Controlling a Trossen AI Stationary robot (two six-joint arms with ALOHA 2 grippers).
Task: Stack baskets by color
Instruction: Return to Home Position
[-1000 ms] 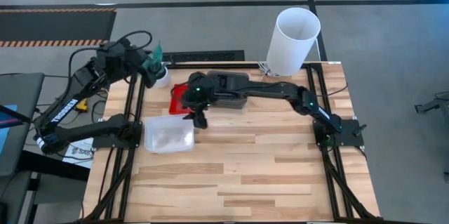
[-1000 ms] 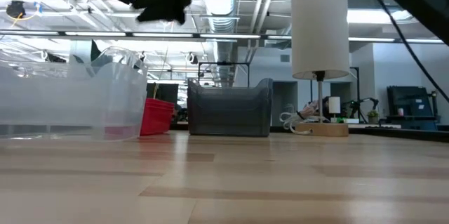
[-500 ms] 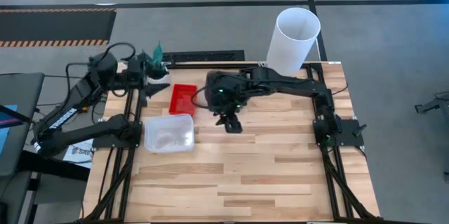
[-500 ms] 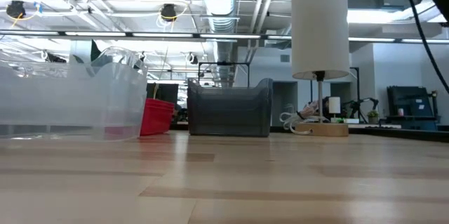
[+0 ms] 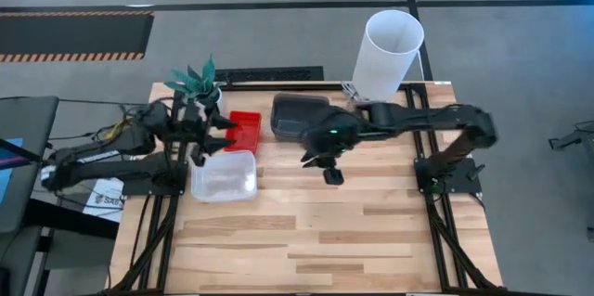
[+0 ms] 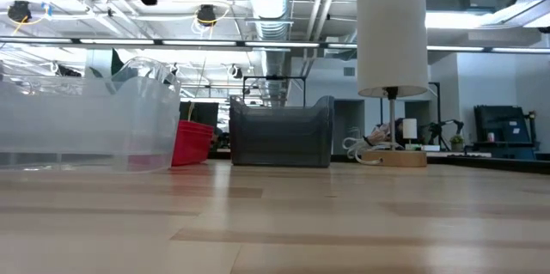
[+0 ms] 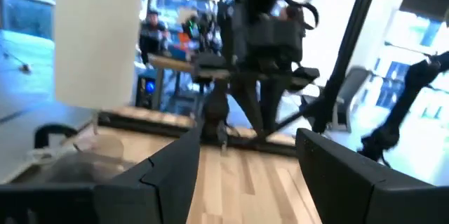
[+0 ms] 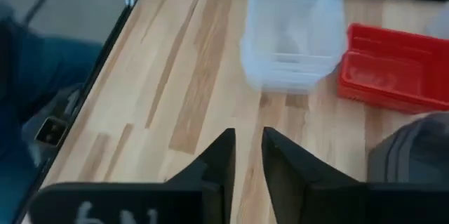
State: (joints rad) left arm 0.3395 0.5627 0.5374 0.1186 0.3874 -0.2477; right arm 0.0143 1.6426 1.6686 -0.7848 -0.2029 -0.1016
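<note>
Three baskets stand on their bottoms at the table's far left. The red basket (image 5: 243, 131) is beside the dark grey basket (image 5: 299, 115), and the clear basket (image 5: 223, 175) is nearer. They also show in the low view: clear basket (image 6: 86, 128), red basket (image 6: 193, 141), grey basket (image 6: 282, 132). My left gripper (image 5: 215, 135) hangs open, pointing level toward the table's right, just left of the red basket. Its fingers stand wide apart in the left wrist view (image 7: 245, 161). My right gripper (image 5: 327, 168) slants down over bare wood right of the baskets, a narrow gap between its fingers (image 8: 247, 157). Neither holds anything.
A tall white cylinder (image 5: 390, 53) stands at the far right corner. A small potted plant (image 5: 197, 84) stands at the far left, just behind my left arm. Bare wood (image 5: 325, 231) takes up the table's near half and its right side.
My left gripper has come down from beside the plant toward the near side and has turned level, pointing at the table's right. My right gripper has drawn away from the red basket toward the table's right, rising a little. The baskets have stayed put.
</note>
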